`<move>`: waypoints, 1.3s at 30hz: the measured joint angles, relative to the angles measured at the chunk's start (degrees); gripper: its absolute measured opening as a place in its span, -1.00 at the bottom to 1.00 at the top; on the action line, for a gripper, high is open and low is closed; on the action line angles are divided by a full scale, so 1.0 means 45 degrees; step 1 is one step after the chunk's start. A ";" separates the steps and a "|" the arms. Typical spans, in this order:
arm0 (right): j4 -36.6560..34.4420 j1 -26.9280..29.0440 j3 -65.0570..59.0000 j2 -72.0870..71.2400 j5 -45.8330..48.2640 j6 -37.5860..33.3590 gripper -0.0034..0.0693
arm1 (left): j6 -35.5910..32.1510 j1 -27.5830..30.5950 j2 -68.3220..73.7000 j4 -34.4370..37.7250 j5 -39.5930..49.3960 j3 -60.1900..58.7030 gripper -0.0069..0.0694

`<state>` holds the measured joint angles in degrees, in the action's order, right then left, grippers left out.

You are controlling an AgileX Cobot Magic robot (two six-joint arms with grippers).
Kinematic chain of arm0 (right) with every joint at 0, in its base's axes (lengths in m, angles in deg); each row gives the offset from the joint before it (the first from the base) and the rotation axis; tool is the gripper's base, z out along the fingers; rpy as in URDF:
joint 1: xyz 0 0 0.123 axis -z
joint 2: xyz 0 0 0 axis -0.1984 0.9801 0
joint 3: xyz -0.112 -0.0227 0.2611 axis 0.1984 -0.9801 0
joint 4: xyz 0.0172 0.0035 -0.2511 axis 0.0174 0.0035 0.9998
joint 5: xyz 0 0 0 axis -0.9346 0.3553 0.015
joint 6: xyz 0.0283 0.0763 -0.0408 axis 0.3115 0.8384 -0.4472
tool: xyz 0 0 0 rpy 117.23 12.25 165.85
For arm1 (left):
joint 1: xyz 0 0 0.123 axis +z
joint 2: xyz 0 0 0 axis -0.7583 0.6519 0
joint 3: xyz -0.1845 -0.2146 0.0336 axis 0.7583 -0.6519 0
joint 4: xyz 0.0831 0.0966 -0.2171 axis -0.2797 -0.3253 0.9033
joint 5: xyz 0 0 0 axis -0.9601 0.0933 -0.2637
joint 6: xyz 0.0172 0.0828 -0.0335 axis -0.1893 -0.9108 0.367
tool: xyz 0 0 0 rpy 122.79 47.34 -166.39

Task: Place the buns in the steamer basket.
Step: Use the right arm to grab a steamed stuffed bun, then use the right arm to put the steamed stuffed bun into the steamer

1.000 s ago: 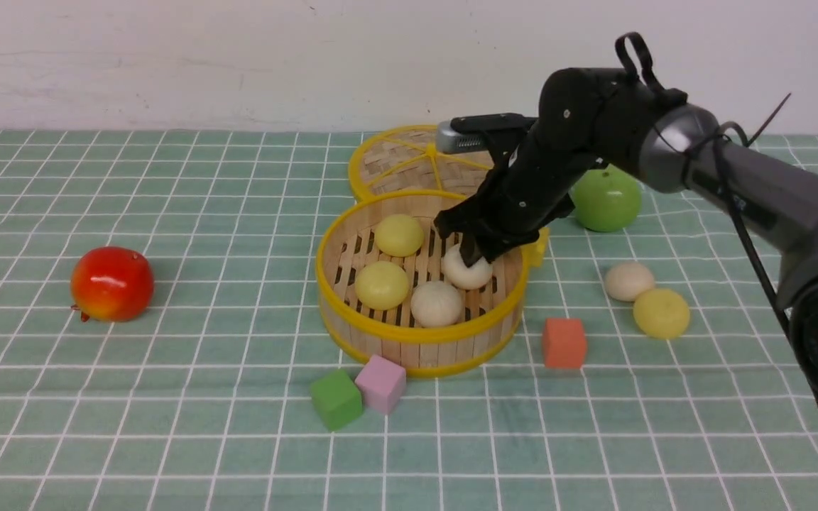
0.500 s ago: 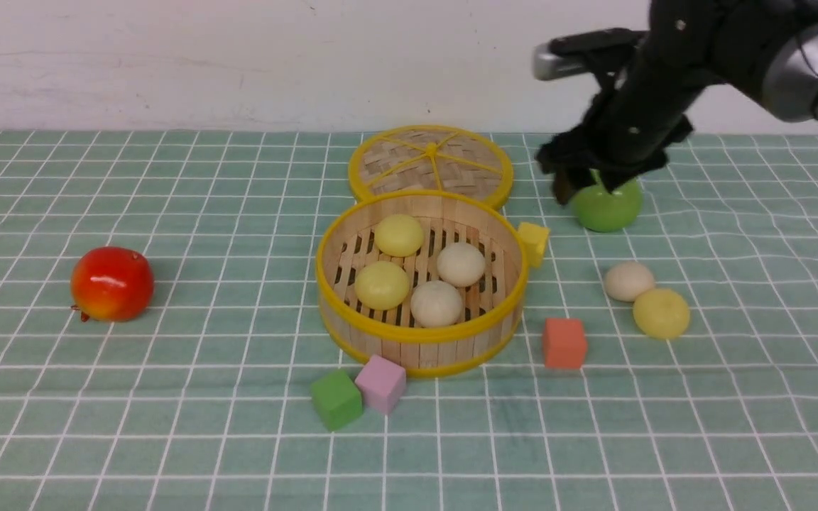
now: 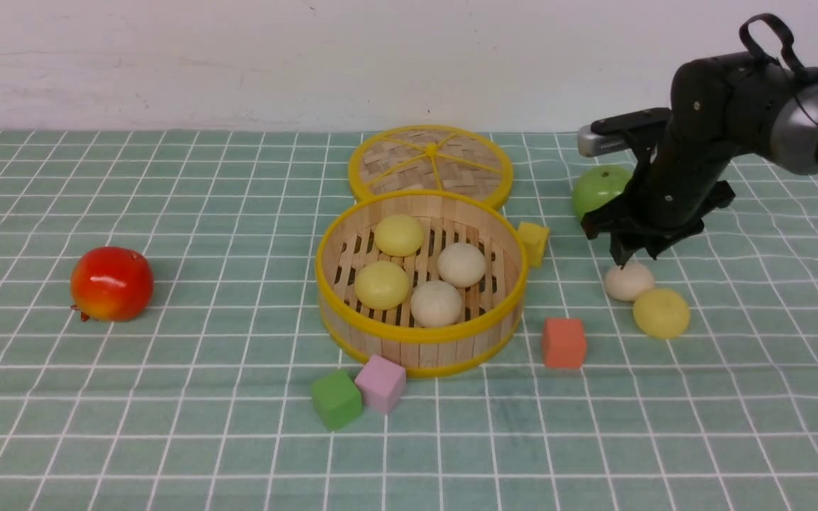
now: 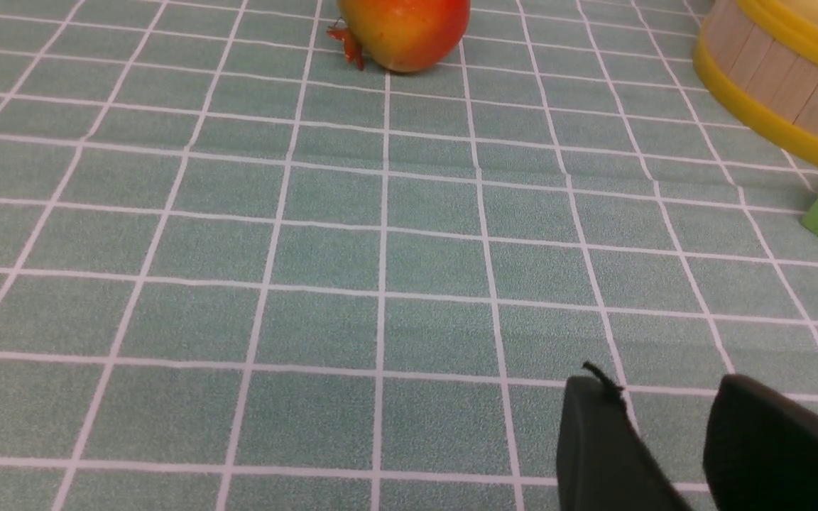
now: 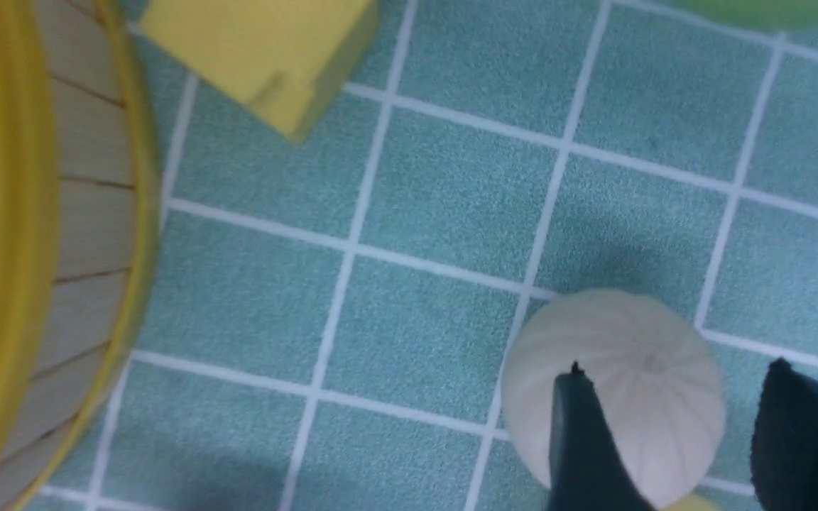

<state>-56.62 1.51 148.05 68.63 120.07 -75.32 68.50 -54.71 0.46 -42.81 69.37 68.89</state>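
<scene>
The steamer basket [image 3: 420, 339] stands mid-table and holds several buns: two pale yellow ones [image 3: 399, 234] [image 3: 381, 284] and two cream ones [image 3: 461, 264] [image 3: 437, 303]. To its right, a cream bun [image 3: 628, 282] and a yellow bun [image 3: 661, 312] lie touching on the cloth. My right gripper [image 3: 625, 257] hangs open just above that cream bun [image 5: 629, 333]. In the right wrist view the gripper [image 5: 677, 369] holds nothing, and its fingers stand over the bun's top. My left gripper [image 4: 661, 383] is open and empty, low over bare cloth, and out of the front view.
The woven lid [image 3: 430, 162] lies behind the basket. A green apple [image 3: 597, 188] sits behind my right gripper, and a yellow cube [image 3: 533, 241] by the basket. An orange cube [image 3: 564, 342], pink cube [image 3: 380, 383] and green cube [image 3: 336, 399] lie in front. A red apple [image 3: 111, 283] sits far left.
My right gripper let go of a cream bun in the basket, rose, swung right past the green apple and came down over the cream bun on the cloth.
</scene>
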 joint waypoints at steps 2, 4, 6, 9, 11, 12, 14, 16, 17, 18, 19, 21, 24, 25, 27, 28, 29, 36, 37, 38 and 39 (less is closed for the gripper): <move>0.0072 0.0026 0.0000 0.0253 -0.0165 0.0150 0.02 | 0.0000 0.0000 0.0000 0.0000 0.0000 0.0000 -0.22; 0.0091 0.0038 0.0000 0.0390 -0.0298 0.0182 0.02 | 0.0000 0.0000 0.0000 0.0000 0.0000 0.0000 -0.22; 0.0078 0.0054 0.0000 0.0572 -0.0424 0.0212 0.01 | 0.0000 0.0000 0.0000 0.0000 0.0000 0.0000 -0.22; 0.0048 0.0092 0.0000 0.0672 -0.0502 0.0212 -0.15 | 0.0000 0.0000 0.0000 0.0000 0.0000 0.0000 -0.22; 0.0048 0.0115 0.0000 0.0672 -0.0469 0.0212 -0.33 | 0.0000 0.0000 0.0000 0.0000 0.0000 0.0000 -0.21; 0.0048 0.0133 0.0013 0.0672 -0.0426 0.0212 -0.45 | 0.0000 0.0000 0.0000 0.0000 0.0000 0.0000 -0.21; 0.0048 0.0132 0.0013 0.0651 -0.0397 0.0212 -0.66 | 0.0000 0.0000 0.0000 0.0000 0.0000 0.0000 -0.20; -0.0010 0.0132 0.0013 0.0575 -0.0345 0.0212 -0.82 | 0.0000 0.0000 0.0000 0.0000 0.0000 0.0000 -0.20; -0.0160 0.0132 0.0028 0.0469 -0.0266 0.0224 -0.87 | 0.0000 0.0000 0.0000 0.0000 0.0000 0.0000 -0.20; -0.0360 0.0132 0.0043 0.0387 -0.0216 0.0224 -0.87 | 0.0000 0.0000 0.0000 0.0000 0.0000 0.0000 -0.20; -0.0647 0.0132 0.0101 0.0281 -0.0188 0.0210 -0.87 | 0.0000 0.0000 0.0000 0.0000 0.0000 0.0000 -0.20; -0.1466 0.0132 0.0280 0.0038 -0.0185 0.0000 -0.87 | 0.0000 0.0000 0.0000 0.0000 0.0000 0.0000 -0.20; -0.3915 0.0118 0.0765 -0.0378 -0.0344 -0.1129 -0.87 | 0.0000 0.0000 0.0000 0.0000 0.0000 0.0000 -0.20; -0.4721 0.0055 0.0912 -0.0464 -0.0463 -0.1603 -0.87 | 0.0000 0.0000 0.0000 0.0000 0.0000 0.0000 -0.20; -0.5968 -0.0137 0.1060 -0.0498 -0.0935 -0.2465 -0.87 | 0.0000 0.0000 0.0000 0.0000 0.0000 0.0000 -0.20; -0.6388 -0.0299 0.1074 -0.0498 -0.1279 -0.2803 -0.87 | 0.0000 0.0000 0.0000 0.0000 0.0000 0.0000 -0.20; -0.6835 -0.0542 0.1092 -0.0432 -0.1638 -0.3235 -0.87 | 0.0000 0.0000 0.0000 0.0000 0.0000 0.0000 -0.20; -0.7286 -0.1823 0.1127 0.0498 -0.4158 -0.4002 -0.87 | 0.0000 0.0000 0.0000 0.0000 0.0000 0.0000 -0.19; -0.7286 -0.1920 0.1175 0.0658 -0.4387 -0.4014 -0.87 | 0.0000 0.0000 0.0000 0.0000 0.0000 0.0000 -0.19; -0.7286 -0.1988 0.1244 0.0806 -0.4551 -0.4030 -0.87 | 0.0000 0.0000 0.0000 0.0000 0.0000 0.0000 -0.19; -0.7286 -0.2023 0.1308 0.0943 -0.4613 -0.4030 -0.87 | 0.0000 0.0000 0.0000 0.0000 0.0000 0.0000 -0.19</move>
<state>-89.41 -7.60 153.94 72.88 99.32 -93.46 68.50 -54.71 0.46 -42.81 69.37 68.89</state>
